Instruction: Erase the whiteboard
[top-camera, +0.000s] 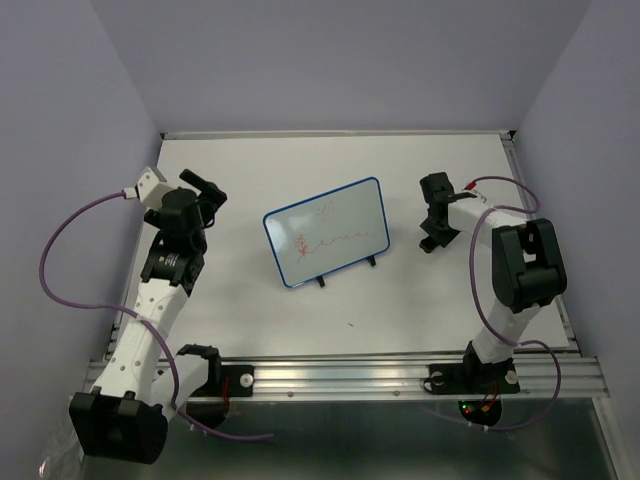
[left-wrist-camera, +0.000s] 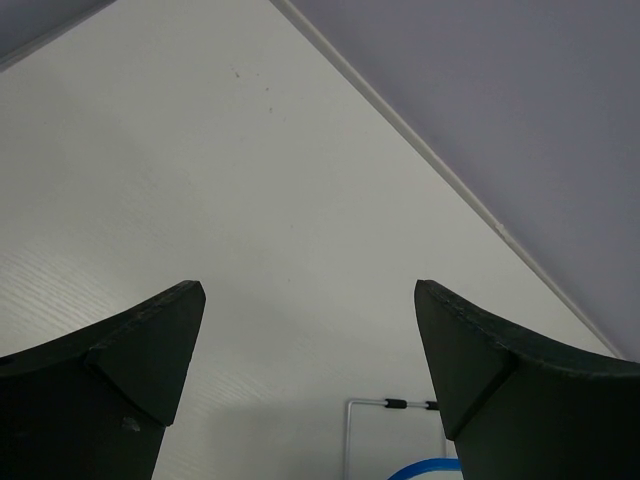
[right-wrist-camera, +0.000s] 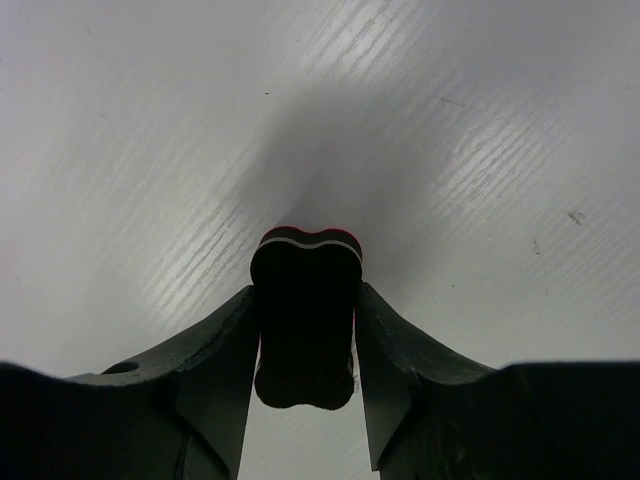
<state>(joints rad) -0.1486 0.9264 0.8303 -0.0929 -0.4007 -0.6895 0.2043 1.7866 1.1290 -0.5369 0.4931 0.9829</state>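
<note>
The whiteboard (top-camera: 327, 232) is standing near the middle of the tabletop (top-camera: 250, 320), tilted so its right end is sitting farther back than its left. It is resting on small black feet (top-camera: 373, 262) at its near edge. Red scribbles (top-camera: 325, 240) are running across its face: a denser tangle at the left, a wavy line trailing right, and a small mark above. They are too small to read as words.

Bare tabletop is lying on every side of the board, with a wide strip in front of it reaching to the metal rail (top-camera: 350, 375) at the near edge. Lavender walls (top-camera: 80, 120) are closing in the left, right and far edges.

The left end effector (top-camera: 207, 190) is hanging to the left of the board, well apart from it, with its fingers (left-wrist-camera: 150, 340) spread wide and nothing between them. In the left wrist view a blue corner of the frame is just showing at the bottom.

The right end effector (top-camera: 436, 215) is hovering to the right of the board, near its right end without touching it. Its fingers (right-wrist-camera: 225, 350) are clamping a small black eraser (right-wrist-camera: 305, 310), whose red and white layers are facing the tabletop.
</note>
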